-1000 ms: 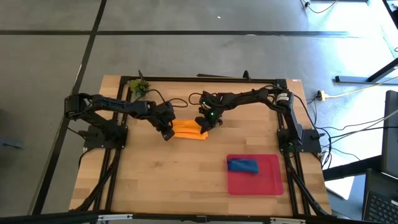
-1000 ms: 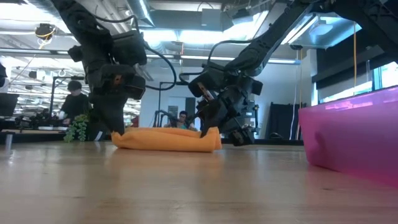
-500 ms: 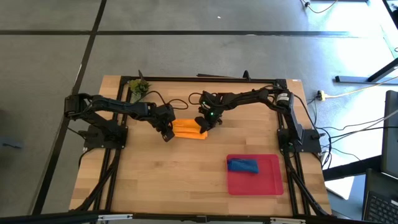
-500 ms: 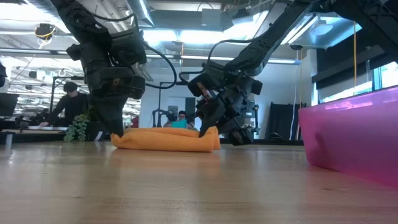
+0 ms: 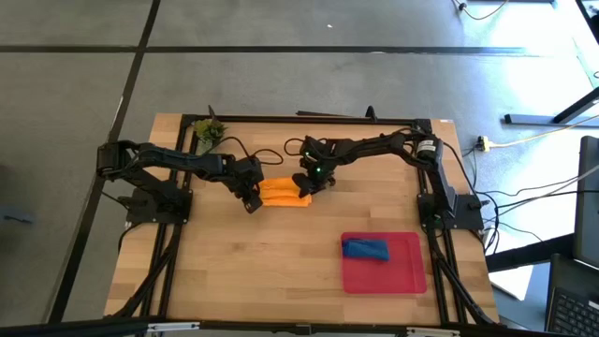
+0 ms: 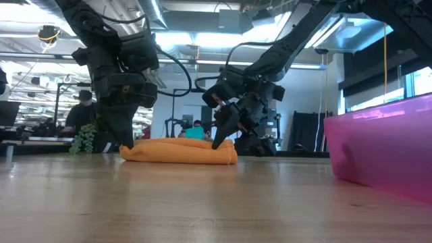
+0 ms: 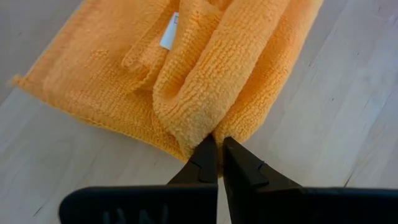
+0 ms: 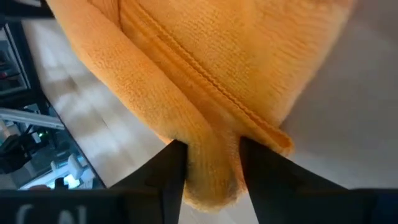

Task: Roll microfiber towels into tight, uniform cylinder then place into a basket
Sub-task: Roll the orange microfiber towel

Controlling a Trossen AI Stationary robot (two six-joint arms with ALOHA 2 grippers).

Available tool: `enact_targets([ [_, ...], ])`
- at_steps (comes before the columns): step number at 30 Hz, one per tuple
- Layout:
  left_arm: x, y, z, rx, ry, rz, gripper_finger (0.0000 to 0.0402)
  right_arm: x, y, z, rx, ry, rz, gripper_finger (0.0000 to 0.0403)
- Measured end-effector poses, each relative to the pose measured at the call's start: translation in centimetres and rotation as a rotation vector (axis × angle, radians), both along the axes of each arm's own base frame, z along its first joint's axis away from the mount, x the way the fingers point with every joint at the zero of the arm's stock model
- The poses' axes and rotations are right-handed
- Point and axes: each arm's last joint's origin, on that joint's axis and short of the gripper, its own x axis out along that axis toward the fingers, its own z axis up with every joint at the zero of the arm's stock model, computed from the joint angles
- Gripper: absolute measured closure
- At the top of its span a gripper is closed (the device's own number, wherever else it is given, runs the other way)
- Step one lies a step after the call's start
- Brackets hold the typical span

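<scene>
I see the orange towel (image 5: pixel 284 193) lying on the bench (image 5: pixel 243 271), long axis running claw to claw. Left claw (image 7: pixel 216 149) pinches its one end, fingers nearly together; right claw (image 8: pixel 208 165) is part open around a fold at the opposite end. Blue towel (image 5: pixel 365 248) sits in the tray (image 5: pixel 407 273).

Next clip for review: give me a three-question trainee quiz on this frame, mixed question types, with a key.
1. True or false: the blue towel lies in the red tray.
2. Which gripper has a fold of the orange towel between its fingers? A) left gripper B) right gripper C) neither
3. Fill in: the left gripper's fingertips are nearly closed at the orange towel's ____.

Key
1. True
2. B
3. edge
</scene>
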Motion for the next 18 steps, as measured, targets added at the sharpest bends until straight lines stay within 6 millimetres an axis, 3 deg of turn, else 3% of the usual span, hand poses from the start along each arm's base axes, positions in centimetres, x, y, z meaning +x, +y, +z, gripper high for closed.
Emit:
enact_targets([
  [10, -0.2, 0.0, -0.1, -0.006, 0.021, 0.000, 0.0401, 0.1, -0.5, 3.6, -0.201, -0.020, -0.046, 0.0263],
  [18, -0.2, 0.0, -0.1, -0.007, 0.024, 0.001, 0.0401, -0.6, 1.6, 8.8, -0.407, -0.126, 0.018, 0.0264],
])
